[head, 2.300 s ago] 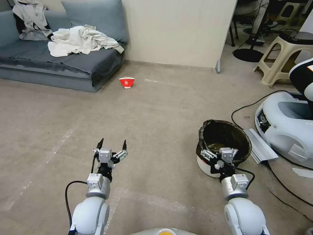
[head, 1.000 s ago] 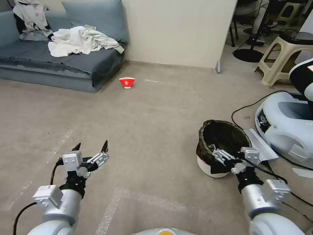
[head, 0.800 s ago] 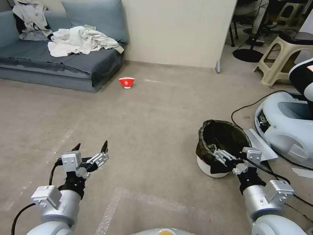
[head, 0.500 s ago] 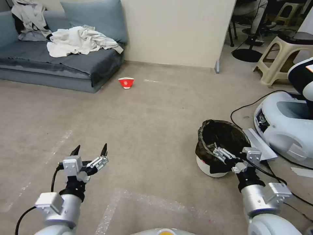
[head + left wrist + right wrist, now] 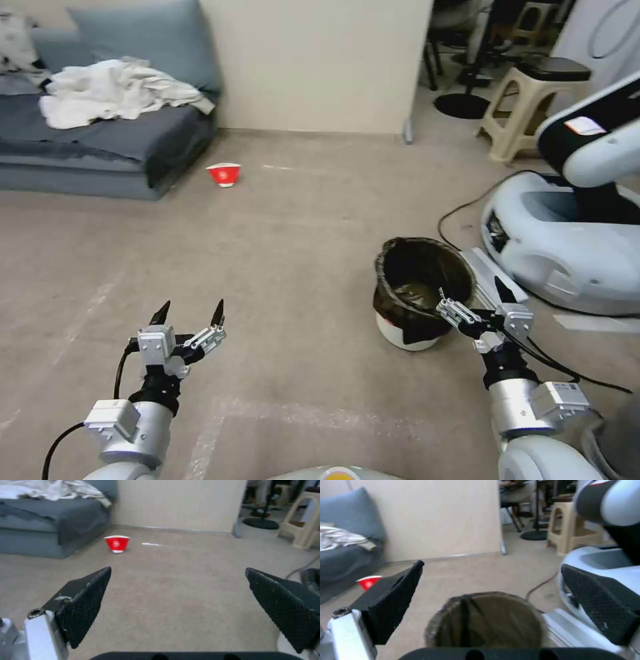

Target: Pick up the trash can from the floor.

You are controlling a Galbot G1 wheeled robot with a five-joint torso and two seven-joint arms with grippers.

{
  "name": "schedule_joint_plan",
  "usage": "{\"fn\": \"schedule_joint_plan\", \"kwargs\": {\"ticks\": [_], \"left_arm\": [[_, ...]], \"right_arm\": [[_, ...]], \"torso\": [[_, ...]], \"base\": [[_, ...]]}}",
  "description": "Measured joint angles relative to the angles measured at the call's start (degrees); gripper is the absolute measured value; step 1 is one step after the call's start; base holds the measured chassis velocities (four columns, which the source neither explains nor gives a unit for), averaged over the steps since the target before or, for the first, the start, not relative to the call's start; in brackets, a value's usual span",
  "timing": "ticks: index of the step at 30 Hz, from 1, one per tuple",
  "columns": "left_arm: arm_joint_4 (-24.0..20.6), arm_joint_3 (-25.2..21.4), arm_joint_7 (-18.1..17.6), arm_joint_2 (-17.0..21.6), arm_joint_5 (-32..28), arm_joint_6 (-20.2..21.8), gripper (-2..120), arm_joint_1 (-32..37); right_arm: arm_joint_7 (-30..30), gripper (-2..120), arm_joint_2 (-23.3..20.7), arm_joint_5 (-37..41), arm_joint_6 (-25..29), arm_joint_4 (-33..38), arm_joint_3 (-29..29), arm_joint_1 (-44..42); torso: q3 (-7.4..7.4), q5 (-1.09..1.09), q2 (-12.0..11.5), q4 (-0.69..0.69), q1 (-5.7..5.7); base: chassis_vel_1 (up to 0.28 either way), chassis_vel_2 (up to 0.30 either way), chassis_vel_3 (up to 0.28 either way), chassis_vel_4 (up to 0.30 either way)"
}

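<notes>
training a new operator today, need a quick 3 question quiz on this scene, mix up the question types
1. True or false: the right pincer is shut on the trash can.
2. Where does the red bowl stand? A) inside the trash can B) on the floor near the sofa C) on the stool
3. Fill in: the left pincer hovers over bare floor with its fingers ____.

Key: 1 false, it is open, next to the can's near rim; 2 B; 3 open.
</notes>
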Motion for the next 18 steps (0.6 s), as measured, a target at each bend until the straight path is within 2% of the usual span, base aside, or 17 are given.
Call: {"fn": "schedule_joint_plan", "kwargs": {"ticks": [14, 18], "left_arm": [[0.38, 0.02, -0.01, 0.16, -0.10, -0.69, 100, 0.01], [0.59, 0.08, -0.08, 0.15, -0.12, -1.02, 100, -0.07]], "right_arm": [[-0.49, 100, 0.45, -0.74, 1.92, -0.26, -0.10, -0.30], [-0.79, 100, 0.48, -0.76, 2.74, -0.55, -0.09, -0.29]], "torso": [[0.00, 0.00, 0.01, -0.01, 0.01], [0.00, 0.00, 0.00, -0.02, 0.01]], "base": [[-0.122, -0.124, -0.121, -0.118], [-0.062, -0.064, -0.040, -0.056]]}}
